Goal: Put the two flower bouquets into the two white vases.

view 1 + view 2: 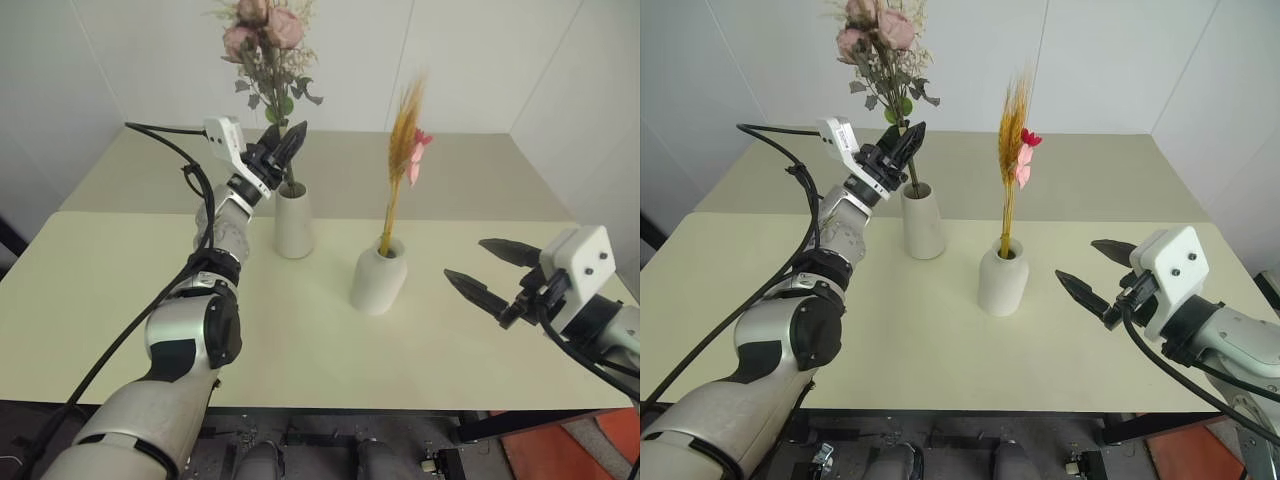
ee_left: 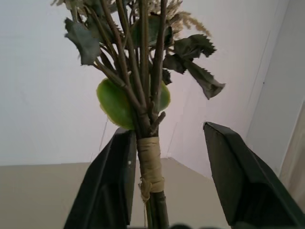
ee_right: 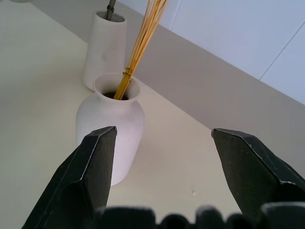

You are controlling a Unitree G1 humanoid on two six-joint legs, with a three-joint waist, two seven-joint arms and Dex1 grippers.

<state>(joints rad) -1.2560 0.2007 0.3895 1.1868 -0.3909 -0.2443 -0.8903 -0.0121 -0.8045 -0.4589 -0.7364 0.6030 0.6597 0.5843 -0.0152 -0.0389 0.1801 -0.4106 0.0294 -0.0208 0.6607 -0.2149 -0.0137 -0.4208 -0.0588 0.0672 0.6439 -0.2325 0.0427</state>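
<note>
your left gripper (image 1: 291, 142) jaws apart around rose bouquet (image 1: 268, 60) stem, bouquet standing in tall vase (image 1: 294, 222). yellow bouquet (image 1: 405, 150) sits in round vase (image 1: 379, 278). your right gripper (image 1: 478, 270) spread wide, empty, near round vase.

Two matt white ceramic vases, tall cylinder (image 1: 293, 222) and rounded bottle (image 1: 378, 281), on a smooth, pale cream tabletop (image 1: 120, 290); tan paper-like tape (image 2: 151, 164) wraps the dark stems between the matt black jaws.

Grey-silver arms (image 1: 185, 340) (black cables), black jaws
</note>
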